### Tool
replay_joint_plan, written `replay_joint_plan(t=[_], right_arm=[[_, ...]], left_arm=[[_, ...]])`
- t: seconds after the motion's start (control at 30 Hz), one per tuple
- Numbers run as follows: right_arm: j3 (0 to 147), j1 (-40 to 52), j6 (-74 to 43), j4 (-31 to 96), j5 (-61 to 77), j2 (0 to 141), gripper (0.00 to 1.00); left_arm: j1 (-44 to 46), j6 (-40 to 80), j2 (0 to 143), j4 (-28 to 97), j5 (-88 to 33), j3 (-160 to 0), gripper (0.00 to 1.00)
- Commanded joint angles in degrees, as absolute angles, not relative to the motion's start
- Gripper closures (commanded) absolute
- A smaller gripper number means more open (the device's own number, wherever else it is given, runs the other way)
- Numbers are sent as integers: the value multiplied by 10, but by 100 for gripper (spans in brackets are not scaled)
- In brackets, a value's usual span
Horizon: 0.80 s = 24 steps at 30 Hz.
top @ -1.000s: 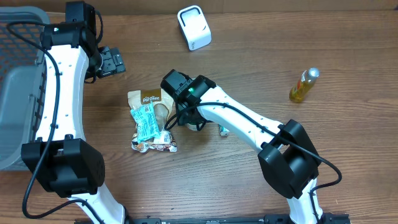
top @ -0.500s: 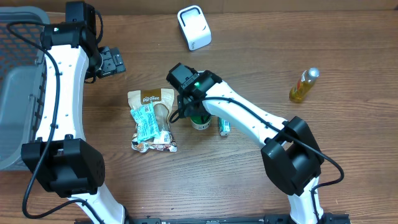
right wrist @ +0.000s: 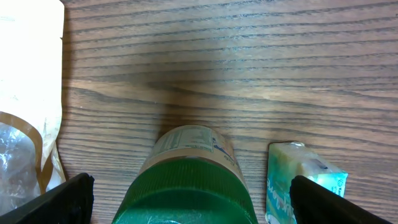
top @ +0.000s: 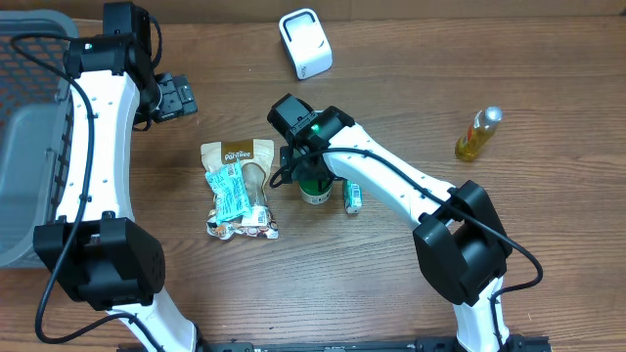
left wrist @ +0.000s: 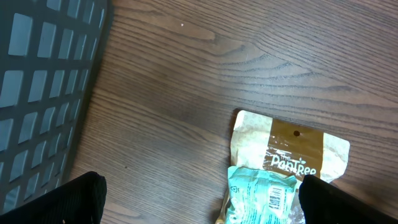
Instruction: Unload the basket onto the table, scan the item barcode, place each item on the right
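A jar with a green lid stands upright on the wooden table, with a gap between it and each fingertip of my open right gripper. The overhead view shows that gripper just above the jar. Right of the jar lies a small teal box. A white barcode scanner stands at the back. A brown pouch with a teal packet on it lies left of the jar. My left gripper hangs open and empty at the back left.
A grey basket fills the left edge of the table, close under the left arm. A yellow bottle stands at the far right. The teal box lies close to my right gripper's right finger.
My right gripper has opened wider and shifted right, away from the pouch; the green-lidded jar now shows standing under it. The left arm has not moved.
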<state>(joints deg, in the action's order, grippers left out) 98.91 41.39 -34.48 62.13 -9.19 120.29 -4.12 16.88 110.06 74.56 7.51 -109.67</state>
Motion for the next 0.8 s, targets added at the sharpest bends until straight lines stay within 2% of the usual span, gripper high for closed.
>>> replay_joint_plan(t=[0.0,0.77], right_arm=[[986,415,-345,618,-89,1197,3],[931,428,-323,579,-83,1197,4]], left_arm=[[-36,163,1098,745,74,-1107,0],[-36,163,1098,745,75,-1107,1]])
